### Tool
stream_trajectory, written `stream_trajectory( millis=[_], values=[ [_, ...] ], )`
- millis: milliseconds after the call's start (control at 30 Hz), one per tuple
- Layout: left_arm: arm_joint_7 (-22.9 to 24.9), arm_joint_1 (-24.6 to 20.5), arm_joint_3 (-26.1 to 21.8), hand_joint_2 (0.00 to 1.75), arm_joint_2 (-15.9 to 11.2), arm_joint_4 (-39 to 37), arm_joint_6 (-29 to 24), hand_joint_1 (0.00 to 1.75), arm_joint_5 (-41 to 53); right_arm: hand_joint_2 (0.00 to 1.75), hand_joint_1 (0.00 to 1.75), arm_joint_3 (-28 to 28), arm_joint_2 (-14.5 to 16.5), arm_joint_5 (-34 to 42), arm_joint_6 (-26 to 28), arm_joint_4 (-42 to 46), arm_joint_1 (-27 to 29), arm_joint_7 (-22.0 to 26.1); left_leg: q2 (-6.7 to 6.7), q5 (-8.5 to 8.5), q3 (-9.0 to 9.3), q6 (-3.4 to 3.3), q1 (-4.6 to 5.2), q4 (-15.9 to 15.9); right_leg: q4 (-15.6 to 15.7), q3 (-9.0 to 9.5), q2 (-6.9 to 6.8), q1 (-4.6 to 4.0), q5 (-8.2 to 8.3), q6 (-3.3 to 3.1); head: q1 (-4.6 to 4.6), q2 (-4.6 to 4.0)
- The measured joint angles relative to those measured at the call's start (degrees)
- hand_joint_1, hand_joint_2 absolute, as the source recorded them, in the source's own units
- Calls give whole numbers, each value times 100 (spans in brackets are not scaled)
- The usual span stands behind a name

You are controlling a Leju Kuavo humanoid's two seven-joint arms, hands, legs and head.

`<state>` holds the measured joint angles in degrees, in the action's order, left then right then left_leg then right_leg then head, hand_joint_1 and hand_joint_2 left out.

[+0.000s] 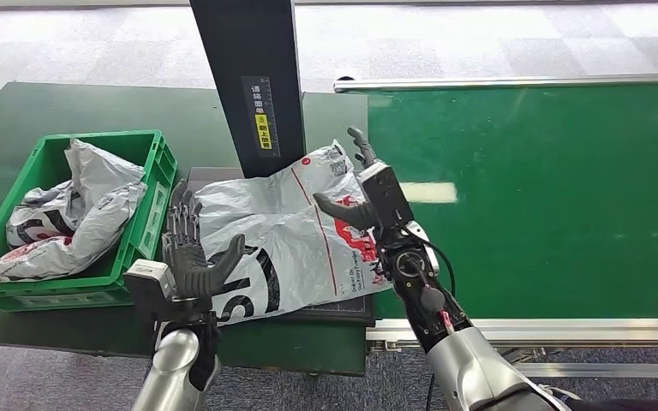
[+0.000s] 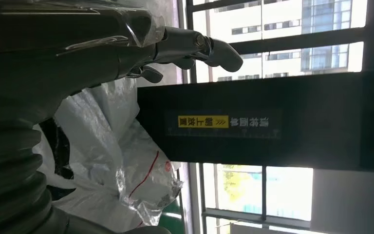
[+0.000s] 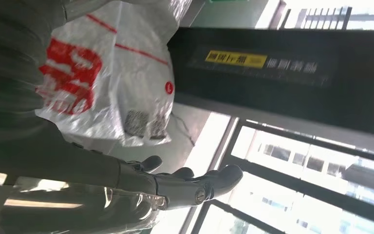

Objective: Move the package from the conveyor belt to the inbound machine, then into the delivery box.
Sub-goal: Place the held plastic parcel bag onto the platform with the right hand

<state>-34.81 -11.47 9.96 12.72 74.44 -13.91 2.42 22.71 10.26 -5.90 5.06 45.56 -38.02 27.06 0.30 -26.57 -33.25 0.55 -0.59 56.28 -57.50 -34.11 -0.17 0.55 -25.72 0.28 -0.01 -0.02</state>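
One package (image 1: pixel 287 231) lies between my two hands: a flat, crinkled white plastic mailer with red and black print, a thin red line and a small barcode label near its far corner. It rests on the dark flat platform (image 1: pixel 343 308) of the inbound machine, at the foot of its black upright column (image 1: pixel 244 77), which carries one yellow label (image 1: pixel 265 137).

My left hand (image 1: pixel 190 253) stands just beside the mailer's left edge, palm turned toward it, dark fingers (image 1: pixel 182 218) straight and spread, thumb out; it holds nothing. My right hand (image 1: pixel 361 193) stands at the mailer's right edge, fingers extended and apart, thumb reaching over the plastic; whether it touches the bag I cannot tell.

Beyond my left hand sits one green plastic ribbed crate (image 1: pixel 150 214) holding two or three more crumpled white mailers (image 1: pixel 77 210). Past my right hand stretches the smooth green conveyor belt (image 1: pixel 548 197) with metal rails.
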Motion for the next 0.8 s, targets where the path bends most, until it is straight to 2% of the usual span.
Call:
stream_trajectory(
  millis=[133, 300, 533, 800],
  values=[
    [64, -38, 124, 175, -68, -266, 161, 0, 183, 175, 0, -355, -194, 32, 0, 251, 289, 107, 1, -1, -1, 0, 1, 0, 0, -1, 0, 1, 0, 0, -2, 0],
    [283, -124, 165, 175, -117, -558, 233, 0, 718, 175, 0, -683, -239, 148, 177, 722, 538, 153, 4, -1, -1, 0, -1, 0, 0, -2, 2, -2, 0, 0, -2, 0],
    [286, -320, 138, 175, -163, -838, 344, 0, 803, 175, 0, -740, -185, 157, 228, 1088, 613, 81, 3, 0, -1, 0, -2, -1, -1, 0, 3, -2, 0, 0, -1, 0],
    [123, -364, 1, 175, -179, -993, 414, 0, 809, 175, 0, -664, -41, 158, 16, 1098, 607, 99, 1, 0, -2, 0, -1, -1, -1, 0, 2, -2, 0, 0, -2, -1]
  ],
)
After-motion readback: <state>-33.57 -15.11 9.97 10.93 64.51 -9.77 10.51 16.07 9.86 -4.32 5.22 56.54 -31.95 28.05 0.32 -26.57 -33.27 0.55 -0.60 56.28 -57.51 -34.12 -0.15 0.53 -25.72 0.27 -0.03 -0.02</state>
